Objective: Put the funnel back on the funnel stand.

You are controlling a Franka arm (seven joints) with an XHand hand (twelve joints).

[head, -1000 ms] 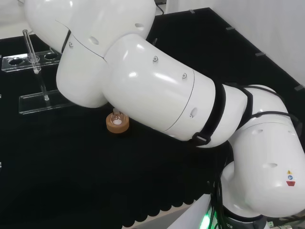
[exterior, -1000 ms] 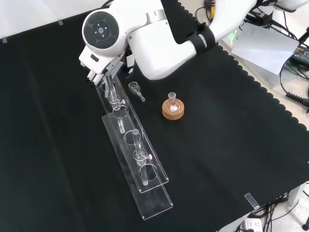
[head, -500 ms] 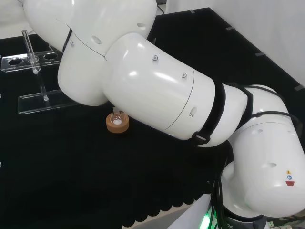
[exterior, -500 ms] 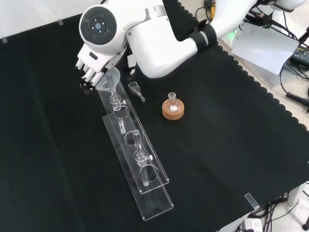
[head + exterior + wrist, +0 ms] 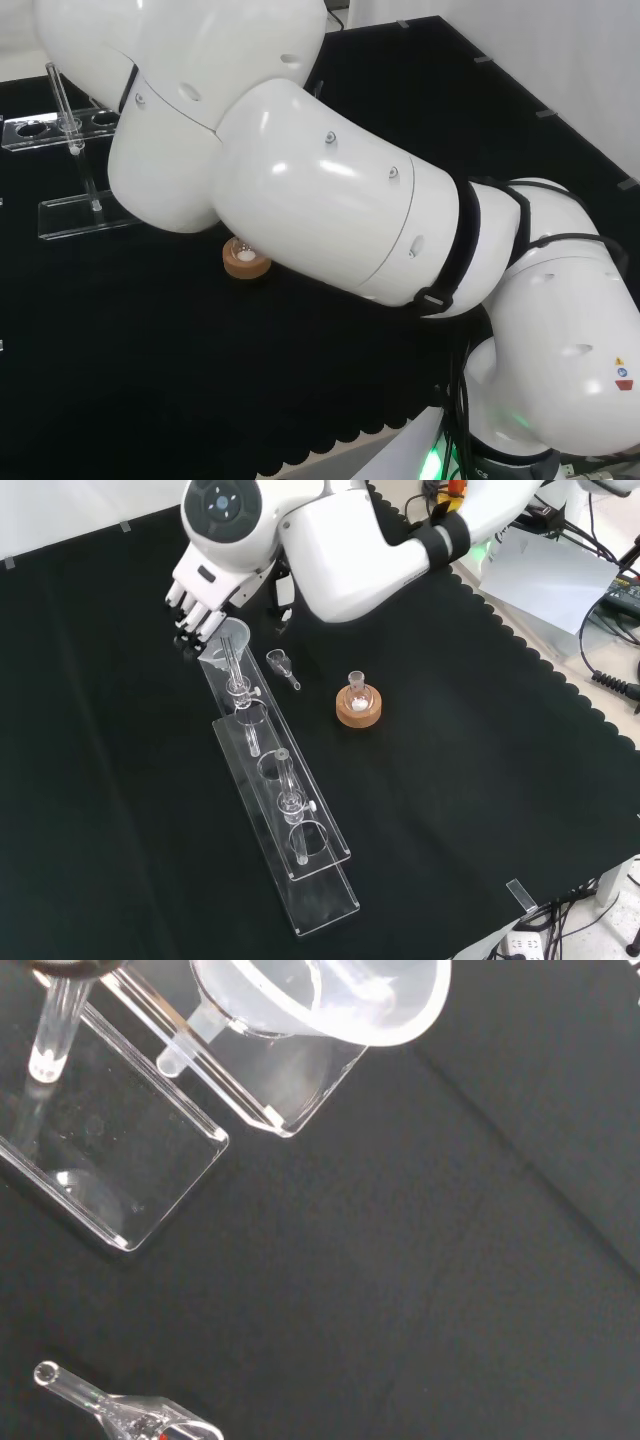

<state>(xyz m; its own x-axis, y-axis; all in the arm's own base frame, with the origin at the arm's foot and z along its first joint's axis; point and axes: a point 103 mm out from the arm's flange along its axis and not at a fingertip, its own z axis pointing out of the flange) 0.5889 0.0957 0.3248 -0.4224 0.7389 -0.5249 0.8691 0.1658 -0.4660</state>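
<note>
From the front view I read the bench from the near edge upward: the clear funnel stand runs as a long strip from the near end of the cloth up and to the left, its near ring with nothing in it, then two upright posts with their clamps. To the right of the stand a small flask sits on a cork ring, and just beyond that a small glass piece lies on the cloth. At the far end of the stand I see the funnel, a pale translucent cone, sitting at the top of the strip with its rim just under the hand. The wrist view shows that funnel close up, its stem pointing down past the stand's upper plate toward the base plate; it looks to me seated, or all but seated, though I cannot tell whether the stem truly passes through a ring. The hand hangs just above and to the left of the funnel, fingers bunched and pointing down; I cannot tell whether they touch the rim. In the head view the arm's big links cover that end, and I make out the stand's other end. My judgement: placement is essentially done, leaving only withdrawal.
</note>
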